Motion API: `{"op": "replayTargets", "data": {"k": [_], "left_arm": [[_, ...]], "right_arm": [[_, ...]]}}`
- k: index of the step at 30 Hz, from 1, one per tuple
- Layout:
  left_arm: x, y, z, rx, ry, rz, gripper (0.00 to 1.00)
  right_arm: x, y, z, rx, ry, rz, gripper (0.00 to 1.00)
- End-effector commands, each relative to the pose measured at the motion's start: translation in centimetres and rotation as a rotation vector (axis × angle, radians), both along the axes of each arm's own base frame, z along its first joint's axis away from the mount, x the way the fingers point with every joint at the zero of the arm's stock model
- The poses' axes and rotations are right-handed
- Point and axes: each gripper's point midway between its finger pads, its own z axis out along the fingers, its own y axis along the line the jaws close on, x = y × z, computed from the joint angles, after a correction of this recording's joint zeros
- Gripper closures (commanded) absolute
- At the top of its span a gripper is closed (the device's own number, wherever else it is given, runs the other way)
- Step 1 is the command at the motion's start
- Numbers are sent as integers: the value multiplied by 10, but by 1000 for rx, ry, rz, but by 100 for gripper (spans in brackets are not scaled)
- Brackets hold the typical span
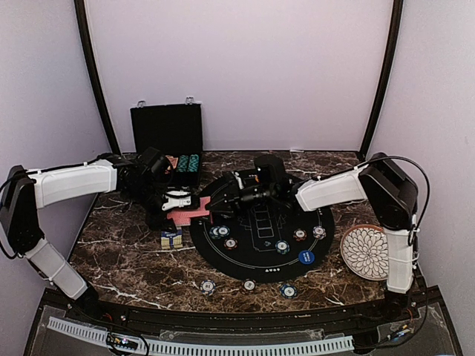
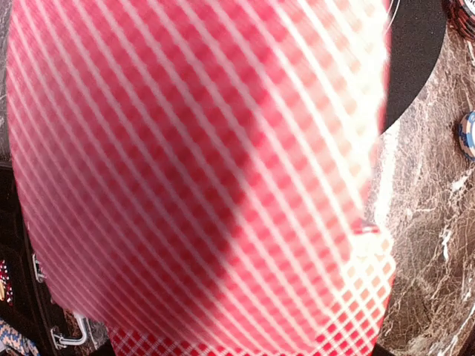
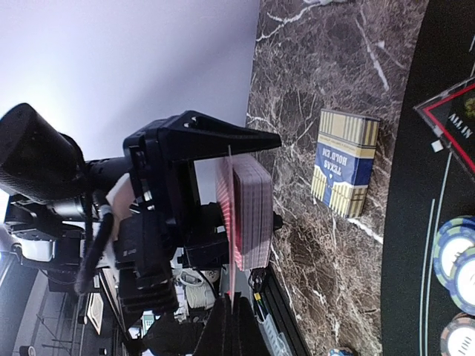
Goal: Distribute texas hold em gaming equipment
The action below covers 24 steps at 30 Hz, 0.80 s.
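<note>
At left — claw (image 3: 269, 178) tight on deck (image 3: 251, 222)

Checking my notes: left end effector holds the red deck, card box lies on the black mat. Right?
No: top external view shows the card box on the marble table, beside the black mat. The left end effector does hold the red deck.

Mat (image 1: 256, 261) sits mid-table (image 1: 133, 259). The case (image 1: 166, 130) stands open behind it to the left, spare chips (image 1: 183, 165) inside. Box (image 1: 171, 238) lies just left of the mat and the plate (image 1: 365, 252) just right. Chips (image 1: 282, 246) are spread over the mat's near half, with a disc (image 1: 306, 257) near-right. Three front chips (image 1: 249, 285) line up on the table before it. The left gripper (image 1: 184, 209) has the deck (image 1: 189, 216) over the mat's left edge. One card (image 3: 229, 222) lies against the deck, its end in the right gripper (image 3: 231, 319).
</note>
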Motion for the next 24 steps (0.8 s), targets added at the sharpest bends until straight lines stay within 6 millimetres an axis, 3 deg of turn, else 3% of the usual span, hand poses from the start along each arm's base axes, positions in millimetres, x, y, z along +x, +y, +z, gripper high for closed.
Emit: {"op": "replayTargets", "data": {"k": [1,6,10,24], "left_arm": [[-5,4,-4,22,23,6,94],[-4,7,-6,36,22,10,95],[-5,7,-6,38,26,9,96],[-4,5,-3,27,30,16,97]], "right_arm": [[18,-24,29,51,-71,-35,100],[36,-51,21,5,-77,-73,100],[53,-62,8,-43,-79,-92,100],[104,-26,-37,-162,-112,-82,100]]}}
